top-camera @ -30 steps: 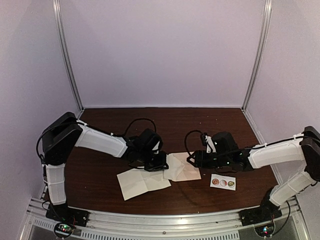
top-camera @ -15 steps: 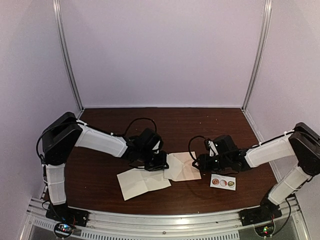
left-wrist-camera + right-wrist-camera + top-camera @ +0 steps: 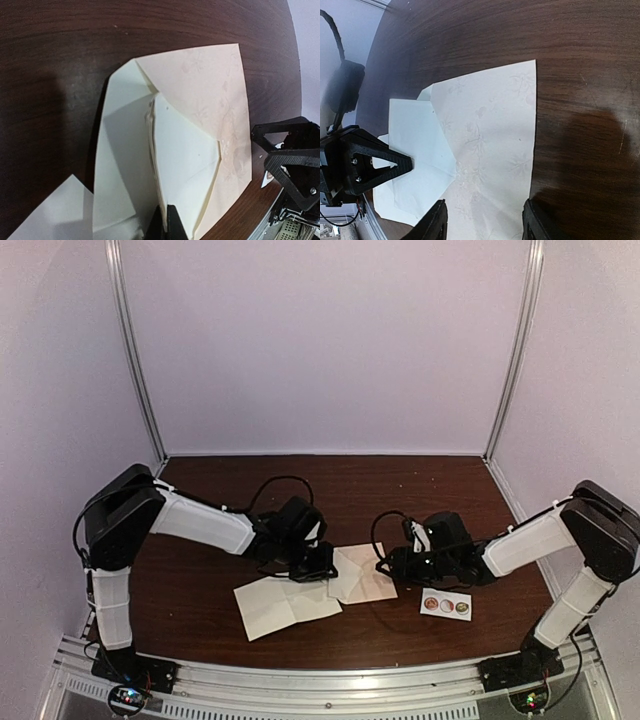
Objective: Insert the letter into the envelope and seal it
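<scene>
The envelope (image 3: 365,578) lies flat mid-table, pale tan with a faint floral print (image 3: 210,100). Its pointed flap (image 3: 185,165) stands up off the body, and my left gripper (image 3: 167,227) is shut on the flap's edge. The letter (image 3: 285,605), a creased whitish sheet, lies unfolded on the table left of the envelope, outside it. My right gripper (image 3: 485,222) hovers low over the envelope's right end (image 3: 495,135), open, one finger on each side of the paper but not gripping it. In the right wrist view the left gripper's black fingers (image 3: 370,167) show at the flap.
A small white strip with three round stickers (image 3: 446,605) lies right of the envelope, in front of the right arm. Dark wooden tabletop (image 3: 200,620) with white walls behind and a metal rail along the near edge (image 3: 320,680).
My right gripper has lowered over the envelope's right end, its fingers drawing somewhat closer together. The left gripper, flap and letter have not moved.
</scene>
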Controlling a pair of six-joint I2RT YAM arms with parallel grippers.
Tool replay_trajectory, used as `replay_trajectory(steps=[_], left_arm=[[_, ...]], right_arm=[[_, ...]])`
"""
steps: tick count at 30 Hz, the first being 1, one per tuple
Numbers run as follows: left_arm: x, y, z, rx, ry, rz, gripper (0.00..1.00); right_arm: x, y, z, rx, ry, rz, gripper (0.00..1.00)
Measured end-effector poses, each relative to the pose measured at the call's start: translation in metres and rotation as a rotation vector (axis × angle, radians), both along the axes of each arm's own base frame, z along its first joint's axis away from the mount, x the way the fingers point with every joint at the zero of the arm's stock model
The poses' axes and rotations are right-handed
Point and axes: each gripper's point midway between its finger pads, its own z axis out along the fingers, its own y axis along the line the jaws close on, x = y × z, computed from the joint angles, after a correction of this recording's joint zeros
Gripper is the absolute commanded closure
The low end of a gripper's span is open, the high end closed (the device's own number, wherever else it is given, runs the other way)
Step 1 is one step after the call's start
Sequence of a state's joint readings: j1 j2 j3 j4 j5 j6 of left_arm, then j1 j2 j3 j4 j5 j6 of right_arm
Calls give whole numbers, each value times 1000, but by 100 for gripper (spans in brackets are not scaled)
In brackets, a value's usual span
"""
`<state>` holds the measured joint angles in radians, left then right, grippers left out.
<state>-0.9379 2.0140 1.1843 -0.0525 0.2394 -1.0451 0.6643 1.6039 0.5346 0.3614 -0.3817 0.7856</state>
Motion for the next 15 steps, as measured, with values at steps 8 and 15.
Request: replay_trajectory(steps=[8,15], left_arm=[[0,-5,0,-16,-9,-3,100],[-1,-17,3,-58,-18,0,100]], right_arm=[[-3,7,1,22,8,9,48],[-7,12,1,30,14,17,48]])
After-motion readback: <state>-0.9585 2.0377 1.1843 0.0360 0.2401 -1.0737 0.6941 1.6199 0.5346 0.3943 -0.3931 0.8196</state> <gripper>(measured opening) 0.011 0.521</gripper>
